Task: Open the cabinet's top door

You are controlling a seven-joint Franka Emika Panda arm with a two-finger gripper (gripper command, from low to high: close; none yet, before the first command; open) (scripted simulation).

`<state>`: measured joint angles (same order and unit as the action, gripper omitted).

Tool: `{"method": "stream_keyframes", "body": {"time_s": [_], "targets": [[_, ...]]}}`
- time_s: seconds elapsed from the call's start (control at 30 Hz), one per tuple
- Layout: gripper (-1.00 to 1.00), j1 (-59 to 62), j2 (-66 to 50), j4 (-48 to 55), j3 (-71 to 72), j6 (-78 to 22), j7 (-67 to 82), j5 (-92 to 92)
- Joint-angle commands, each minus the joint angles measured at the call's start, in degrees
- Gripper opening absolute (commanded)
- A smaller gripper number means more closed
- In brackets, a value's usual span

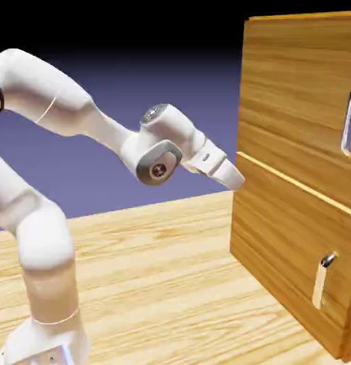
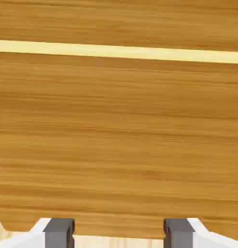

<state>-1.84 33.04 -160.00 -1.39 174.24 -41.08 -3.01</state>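
Observation:
The cabinet (image 1: 292, 214) of light-brown grained wood stands at the right of the exterior view. Its top door (image 1: 296, 85) is the taller upper panel and sits flush, with a long curved silver handle (image 1: 347, 121) near the picture's right edge. My gripper (image 1: 234, 178) is at the cabinet's left front edge, level with the pale seam (image 1: 292, 184) between the two panels and well left of that handle. In the hand view, wood (image 2: 119, 135) fills the picture, crossed by the pale seam (image 2: 119, 52); no handle shows. My gripper (image 2: 118, 235) is open, with nothing between the grey fingertips (image 2: 58, 233).
The shorter lower panel (image 1: 285, 249) carries a small stubby silver handle (image 1: 322, 279). The wooden table (image 1: 157, 285) runs under the arm up to the cabinet's foot. My white arm (image 1: 57, 107) arches in from the lower left.

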Motion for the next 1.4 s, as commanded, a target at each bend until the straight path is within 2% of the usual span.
{"method": "stream_keyframes", "body": {"time_s": [0.0, 1.37], "targets": [[0.0, -0.96, 0.31, 0.83, -1.16, 0.2, 1.15, -2.5], [0.0, -40.14, 13.2, 34.91, -48.5, 8.22, 48.09, -104.66]]}}
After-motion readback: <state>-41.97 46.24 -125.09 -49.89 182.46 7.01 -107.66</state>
